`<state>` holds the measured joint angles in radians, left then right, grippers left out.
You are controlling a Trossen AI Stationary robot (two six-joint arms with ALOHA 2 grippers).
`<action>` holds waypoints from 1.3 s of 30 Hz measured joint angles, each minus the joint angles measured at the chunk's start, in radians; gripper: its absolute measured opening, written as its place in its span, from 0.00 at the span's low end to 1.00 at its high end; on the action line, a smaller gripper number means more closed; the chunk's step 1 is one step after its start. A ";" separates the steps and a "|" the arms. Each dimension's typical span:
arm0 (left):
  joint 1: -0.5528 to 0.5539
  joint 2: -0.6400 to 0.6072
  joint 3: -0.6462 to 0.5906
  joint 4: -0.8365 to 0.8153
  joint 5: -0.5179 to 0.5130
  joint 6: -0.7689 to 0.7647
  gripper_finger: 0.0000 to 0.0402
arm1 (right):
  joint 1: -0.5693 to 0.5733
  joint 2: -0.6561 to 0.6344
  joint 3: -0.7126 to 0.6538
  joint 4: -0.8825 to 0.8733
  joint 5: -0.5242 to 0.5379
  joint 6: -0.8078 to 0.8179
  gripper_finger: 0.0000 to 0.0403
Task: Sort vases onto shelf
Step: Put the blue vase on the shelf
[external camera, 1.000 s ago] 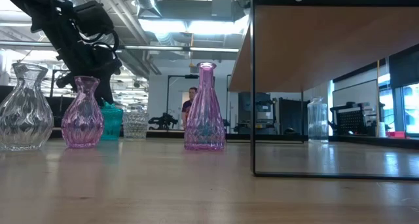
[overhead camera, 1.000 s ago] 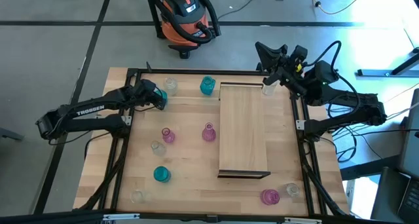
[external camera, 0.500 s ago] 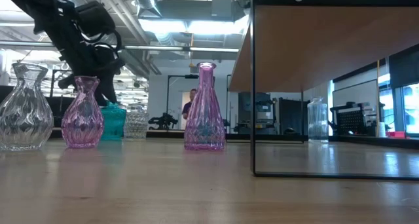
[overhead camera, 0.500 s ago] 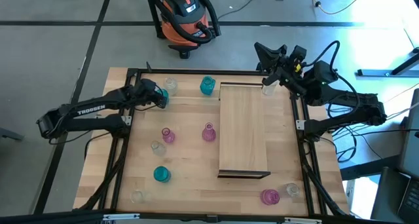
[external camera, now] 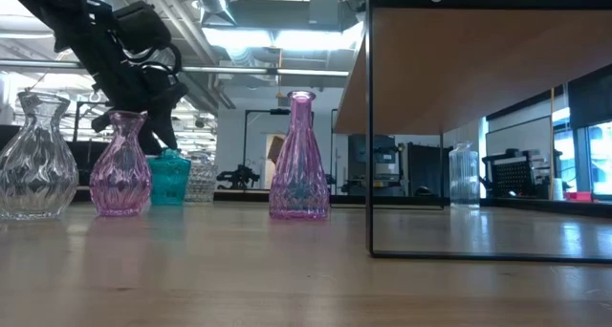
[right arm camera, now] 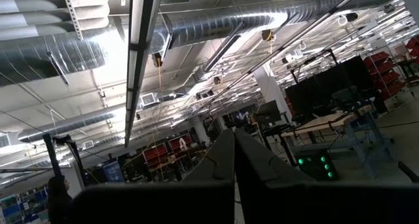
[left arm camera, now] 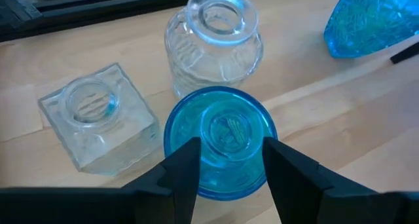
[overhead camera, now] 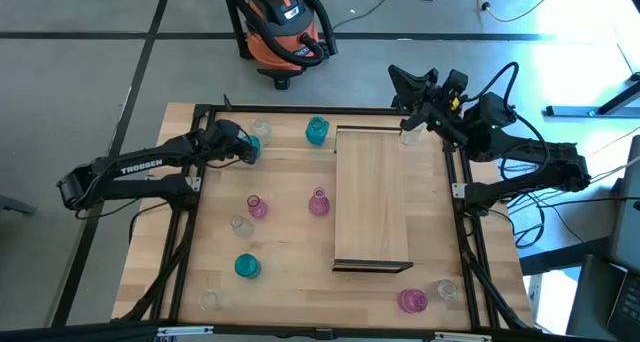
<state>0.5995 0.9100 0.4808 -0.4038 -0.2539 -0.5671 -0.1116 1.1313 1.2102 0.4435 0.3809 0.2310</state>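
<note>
My left gripper (left arm camera: 229, 168) is at the table's far left, shut on a small round teal vase (left arm camera: 221, 142), which also shows in the low view (external camera: 170, 177). A clear round vase (left arm camera: 213, 40) and a clear square vase (left arm camera: 98, 122) stand right beside it. The shelf (overhead camera: 372, 194) is a light-wood board on a black frame, right of the middle. My right gripper (overhead camera: 405, 82) is shut on nothing, raised over the far right corner and pointing up at the ceiling (right arm camera: 234, 158). My left gripper pinches the teal vase between its two fingers (left arm camera: 186, 171), one on each side of the round body (left arm camera: 252, 178). The fingers slant down from the table's left side. The vase is roughly upright, mouth up. Its base is on the table.
Other vases stand around the table: teal (overhead camera: 316, 131), clear (overhead camera: 410, 134), pink (overhead camera: 257, 206), pink (overhead camera: 319, 201), clear (overhead camera: 241, 225), teal (overhead camera: 246, 266), pink (overhead camera: 412, 300). An orange vacuum cleaner (overhead camera: 285, 22) stands on the floor beyond the far edge.
My left gripper has turned a little at the wrist while staying shut on the teal vase. The vase has shifted slightly toward the table's right, closer to the clear round vase.
</note>
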 joint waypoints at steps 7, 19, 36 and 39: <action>0.000 0.000 0.000 0.004 -0.019 -0.007 0.39 | 0.000 0.000 0.000 0.000 0.000 0.000 0.00; 0.027 0.094 0.005 0.081 0.023 -0.006 0.63 | 0.000 0.000 0.000 0.001 -0.001 0.001 0.00; 0.028 0.099 0.003 0.063 0.023 -0.005 0.55 | 0.000 0.000 0.000 0.003 -0.007 0.011 0.00; 0.028 0.099 0.003 0.058 0.021 -0.006 0.48 | 0.000 0.000 0.000 0.002 -0.007 0.011 0.00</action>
<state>0.6273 1.0088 0.4835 -0.3456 -0.2329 -0.5728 -0.1116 1.1313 1.2102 0.4458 0.3737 0.2420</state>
